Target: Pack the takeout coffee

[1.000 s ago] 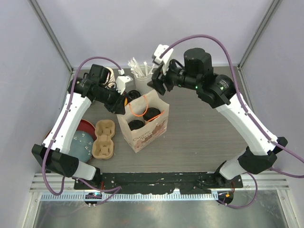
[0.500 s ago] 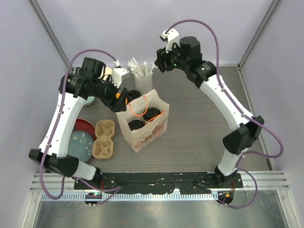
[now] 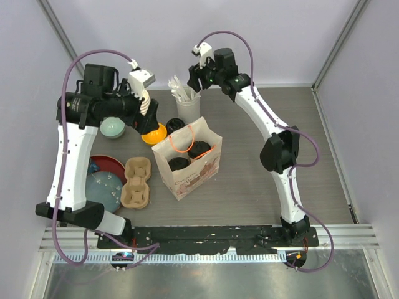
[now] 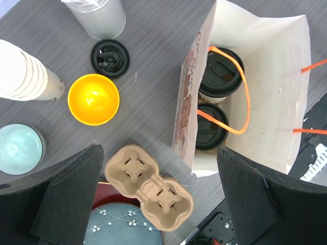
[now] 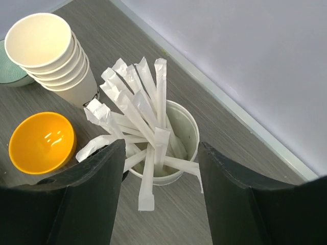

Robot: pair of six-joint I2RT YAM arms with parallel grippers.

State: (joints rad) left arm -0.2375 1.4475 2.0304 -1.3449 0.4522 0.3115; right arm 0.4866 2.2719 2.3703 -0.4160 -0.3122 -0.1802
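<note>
The left claw (image 4: 159,153) hangs wide open and empty; both lidded coffee cups (image 4: 219,76) stand in the paper bag (image 4: 271,61) beneath it. The right claw (image 5: 161,148), also open, hovers over the straw cup (image 5: 188,125).

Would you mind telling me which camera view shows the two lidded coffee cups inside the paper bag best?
The left wrist view: it looks straight down into the paper bag, showing both lidded cups large. The top external view shows them small; the right wrist view misses them.
</note>
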